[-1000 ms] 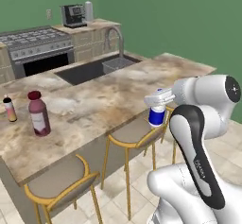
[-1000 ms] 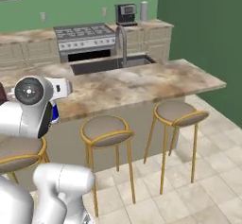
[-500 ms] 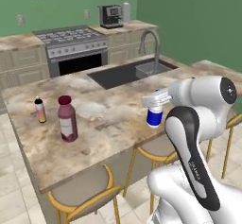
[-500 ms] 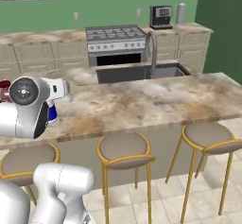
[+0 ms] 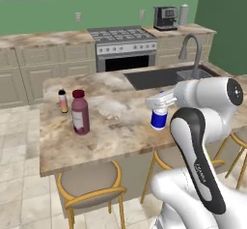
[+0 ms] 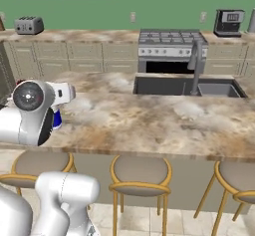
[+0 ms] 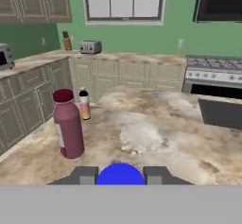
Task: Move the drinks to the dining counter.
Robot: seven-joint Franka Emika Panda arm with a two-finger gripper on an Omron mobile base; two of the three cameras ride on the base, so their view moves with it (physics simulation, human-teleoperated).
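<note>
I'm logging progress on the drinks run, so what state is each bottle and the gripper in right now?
Maroon bottle: upright on the dining counter, capped.
Pink bottle: upright on the counter behind the maroon one, capped.
White-and-blue bottle: held above the counter.
Gripper: shut on the white-and-blue bottle.

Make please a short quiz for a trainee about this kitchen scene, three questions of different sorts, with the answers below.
1. True or false: the tool is shut on the white-and-blue bottle.
2. Which drink stands nearer the end of the dining counter with the pink bottle? A) maroon bottle B) white-and-blue bottle
3. How many drinks stand free on the dining counter?

Key: 1 true; 2 A; 3 two, the maroon bottle and the pink bottle, standing upright and apart from each other.
</note>
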